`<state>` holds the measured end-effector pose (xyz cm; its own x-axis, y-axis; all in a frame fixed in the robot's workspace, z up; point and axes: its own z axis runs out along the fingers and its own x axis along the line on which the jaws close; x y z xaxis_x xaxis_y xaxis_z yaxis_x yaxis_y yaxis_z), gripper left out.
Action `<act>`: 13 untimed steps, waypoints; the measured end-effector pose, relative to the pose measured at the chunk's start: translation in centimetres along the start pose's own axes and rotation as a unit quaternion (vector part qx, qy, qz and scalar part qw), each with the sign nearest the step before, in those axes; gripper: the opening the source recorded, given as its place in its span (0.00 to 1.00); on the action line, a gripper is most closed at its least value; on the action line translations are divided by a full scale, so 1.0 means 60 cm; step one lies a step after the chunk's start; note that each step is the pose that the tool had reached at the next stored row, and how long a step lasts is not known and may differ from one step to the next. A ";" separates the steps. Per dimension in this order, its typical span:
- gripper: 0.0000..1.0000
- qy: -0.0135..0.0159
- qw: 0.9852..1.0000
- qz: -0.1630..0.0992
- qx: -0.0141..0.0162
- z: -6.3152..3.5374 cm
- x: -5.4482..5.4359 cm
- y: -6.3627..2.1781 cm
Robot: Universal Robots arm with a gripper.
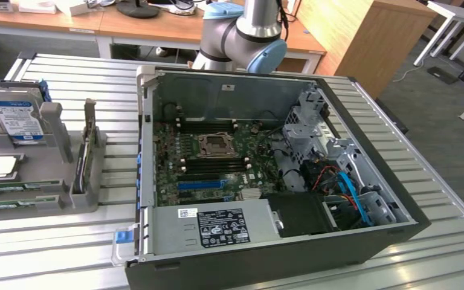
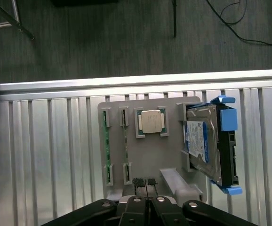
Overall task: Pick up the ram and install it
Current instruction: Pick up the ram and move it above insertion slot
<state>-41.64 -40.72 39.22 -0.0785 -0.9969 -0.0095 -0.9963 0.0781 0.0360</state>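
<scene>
Closed tight with nothing between its tips, the black two-fingered claw (image 2: pixel 144 182) hangs over the edge of a grey plastic parts holder (image 2: pixel 169 155) on the slatted aluminium table (image 2: pixel 46 155). Just beyond the tips, two slim green RAM strips (image 2: pixel 106 150) lie side by side in the holder's slots, beside a square silver processor chip (image 2: pixel 151 121) and a silver hard drive with a blue label (image 2: pixel 199 141). In the exterior view the RAM strips (image 1: pixel 21 187) sit at the frame's lower left, well apart from the open black computer case (image 1: pixel 256 269) in the middle, with the silver-and-blue robot arm (image 1: pixel 248 30) at the top behind it.
</scene>
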 end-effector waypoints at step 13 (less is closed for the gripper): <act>0.36 0.000 1.000 0.000 0.000 0.007 0.000 0.000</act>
<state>-41.63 -40.73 38.77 -0.0784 -0.9969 -0.0096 -0.9963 0.0781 0.0350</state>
